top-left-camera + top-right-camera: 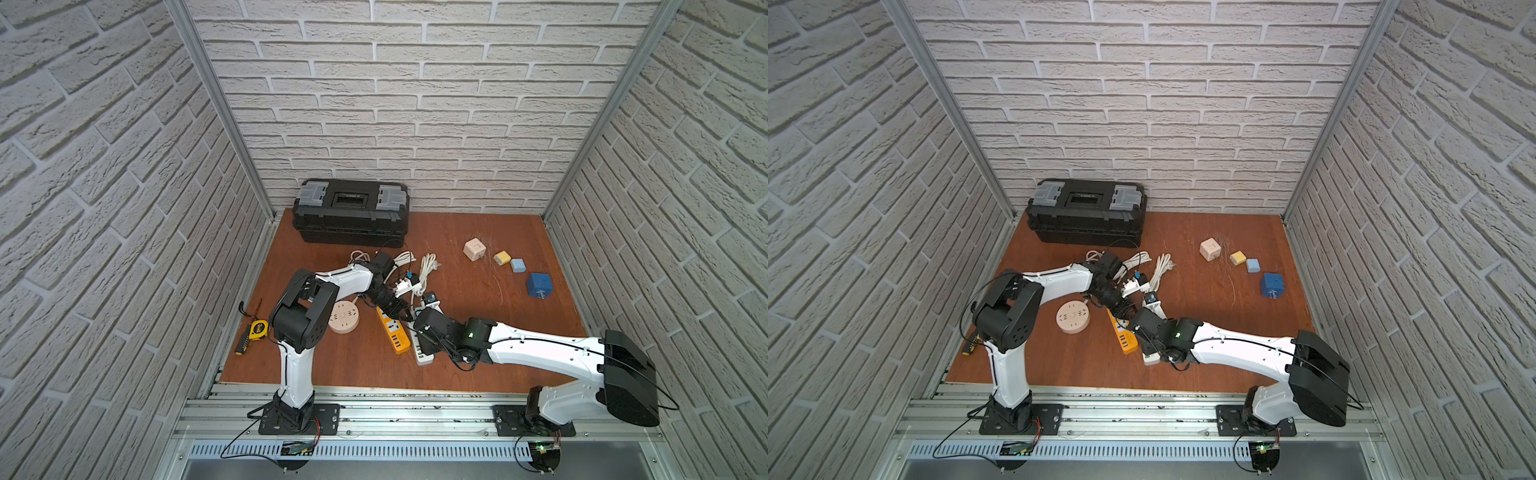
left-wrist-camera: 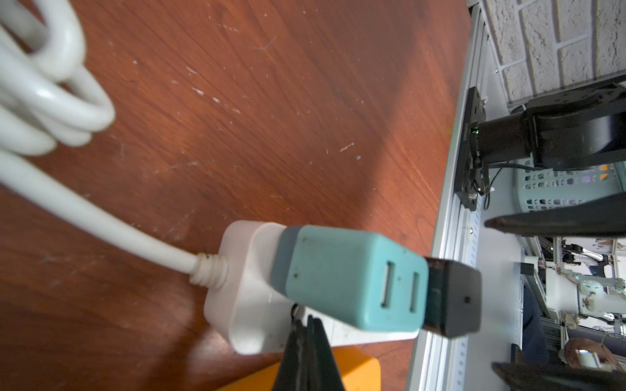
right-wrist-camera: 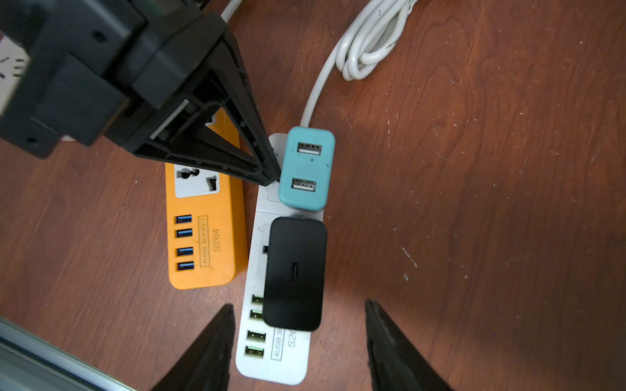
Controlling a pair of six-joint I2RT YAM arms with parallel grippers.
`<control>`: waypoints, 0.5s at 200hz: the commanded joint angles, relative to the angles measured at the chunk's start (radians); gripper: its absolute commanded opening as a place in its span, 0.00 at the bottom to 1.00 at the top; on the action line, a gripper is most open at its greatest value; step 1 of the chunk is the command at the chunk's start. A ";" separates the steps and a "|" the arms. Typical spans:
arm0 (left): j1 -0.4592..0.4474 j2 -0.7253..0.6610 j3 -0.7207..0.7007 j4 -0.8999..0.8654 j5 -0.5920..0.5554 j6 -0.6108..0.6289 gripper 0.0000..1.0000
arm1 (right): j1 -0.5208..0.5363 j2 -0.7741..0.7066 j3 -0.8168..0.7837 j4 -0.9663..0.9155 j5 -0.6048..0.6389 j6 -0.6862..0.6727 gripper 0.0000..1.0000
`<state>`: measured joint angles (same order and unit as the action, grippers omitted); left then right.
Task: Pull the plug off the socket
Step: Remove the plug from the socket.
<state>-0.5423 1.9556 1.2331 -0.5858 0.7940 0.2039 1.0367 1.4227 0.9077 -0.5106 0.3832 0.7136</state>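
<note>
Where the two arms meet in both top views, the left end effector (image 1: 401, 312) has its fingers together at the far end of a white power strip (image 1: 423, 353). The strip lies on the worktop (image 1: 478, 365) just beside an orange power strip (image 1: 395, 337).

In the left wrist view, a teal two-port USB charger (image 2: 352, 281) sits plugged into the strip's cable end, with a black charger plug (image 2: 454, 301) right behind it. The closed fingers (image 2: 308, 355) touch the strip beside the teal one.

In the right wrist view, the right end effector (image 3: 299, 304) has its fingers apart, one on either side of the black charger plug. The plug is seated in the strip between the teal charger and the USB ports (image 3: 255, 333).
</note>
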 commanded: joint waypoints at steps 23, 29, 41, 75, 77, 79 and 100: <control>0.022 0.040 -0.017 0.007 -0.061 -0.010 0.00 | -0.012 0.059 0.042 -0.014 0.018 -0.028 0.59; 0.023 0.041 -0.018 0.009 -0.064 -0.010 0.00 | -0.013 0.068 0.046 -0.014 0.016 -0.029 0.58; 0.024 0.046 -0.020 0.013 -0.069 -0.012 0.00 | -0.015 0.085 0.052 -0.008 0.014 -0.034 0.56; 0.024 0.052 -0.030 0.022 -0.075 -0.014 0.00 | -0.017 0.114 0.062 0.009 0.012 -0.036 0.46; 0.024 0.052 -0.029 0.022 -0.076 -0.016 0.00 | -0.017 0.115 0.063 0.010 0.011 -0.035 0.46; 0.024 0.052 -0.029 0.022 -0.077 -0.016 0.00 | -0.017 0.116 0.063 0.010 0.012 -0.033 0.45; 0.024 0.053 -0.029 0.023 -0.079 -0.017 0.00 | -0.017 0.125 0.065 0.020 0.010 -0.025 0.36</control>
<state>-0.5278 1.9614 1.2312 -0.5728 0.8055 0.1860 1.0237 1.5394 0.9478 -0.5133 0.3836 0.6888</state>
